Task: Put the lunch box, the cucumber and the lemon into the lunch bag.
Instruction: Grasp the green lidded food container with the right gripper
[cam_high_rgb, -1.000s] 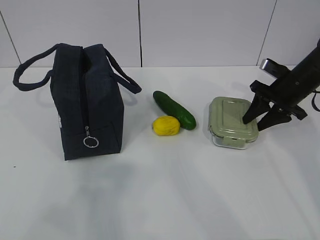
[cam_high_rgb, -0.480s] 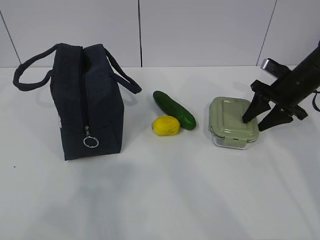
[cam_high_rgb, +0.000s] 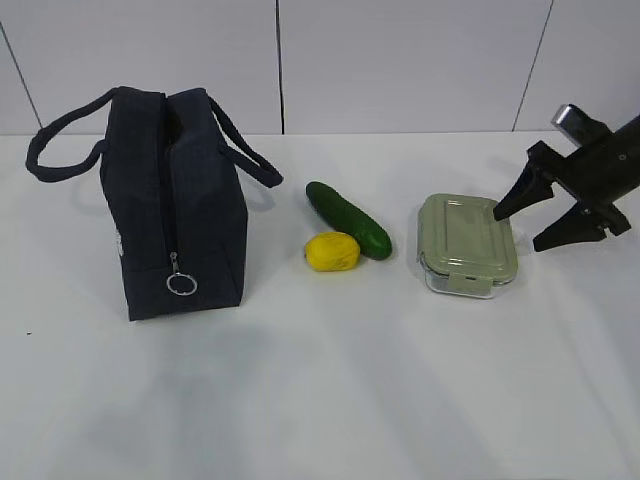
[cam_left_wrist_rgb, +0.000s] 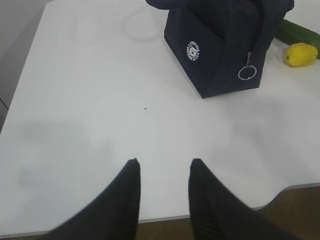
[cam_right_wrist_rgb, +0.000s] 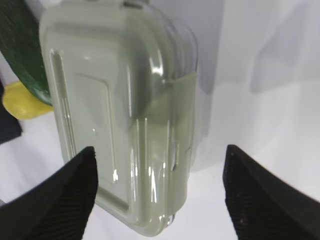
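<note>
While the left gripper (cam_left_wrist_rgb: 162, 172) hangs high over the near part of the counter (cam_high_rgb: 330, 400), its fingers (cam_left_wrist_rgb: 127, 192) a little apart and grasping nothing, the change is on the right side. A second ago the right gripper (cam_high_rgb: 545, 215) stood with its fingers down at the right end of the lunch box (cam_high_rgb: 467, 243); now it is lifted off and drawn back to the right, fingers spread wide and released, with nothing between them. The box rests flat on the counter, so I judge that the grasp is not made yet and a new approach is needed. Beyond it the lemon (cam_high_rgb: 332, 251) lies touching the cucumber (cam_high_rgb: 348, 219), both between the box and the lunch bag (cam_high_rgb: 170, 205), which stands upright at the left with its top slit looking open. The wide front of the counter is free for carrying, but its right edge is not in view, and the bag handles may catch a finger.
</note>
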